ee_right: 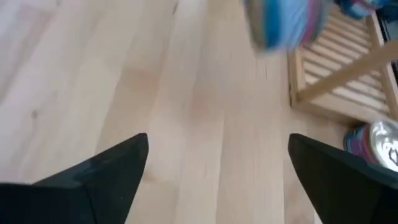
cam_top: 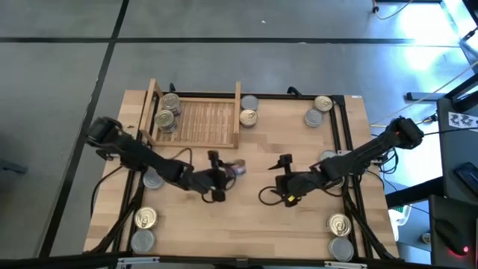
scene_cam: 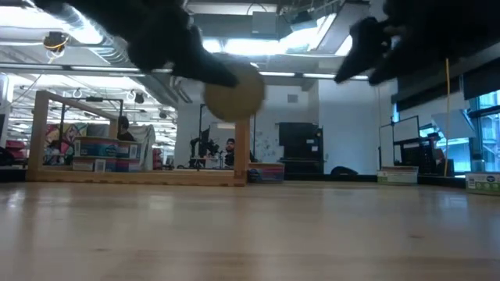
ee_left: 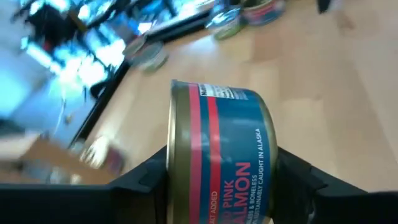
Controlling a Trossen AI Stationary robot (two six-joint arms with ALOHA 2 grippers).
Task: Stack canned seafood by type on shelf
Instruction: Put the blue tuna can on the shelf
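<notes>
Blue-labelled salmon can (ee_left: 221,152), turned on its side, sits clamped between the two dark fingers of the left gripper (cam_top: 221,179), just left of centre in the overhead frame. From table height the same can shows as a round golden disc raised clear of the tabletop (scene_cam: 250,234), in the upper middle of that frame. Right gripper (cam_top: 284,173), a little right of centre overhead, stands with its jaws spread wide and nothing between them; its wrist camera looks past them toward the held can and the rack.

The shelf (cam_top: 196,121) lies in the upper left part of the table, with a few cans (cam_top: 167,112) grouped at its left end and two more (cam_top: 249,117) just outside its right board. Other cans are scattered near the table's edges.

Step in hand, by judgement: the carry of one can toward the shelf. The next move calls for turning the can upright and setting it on or beside cans of its own type, clear of the upright side boards.
</notes>
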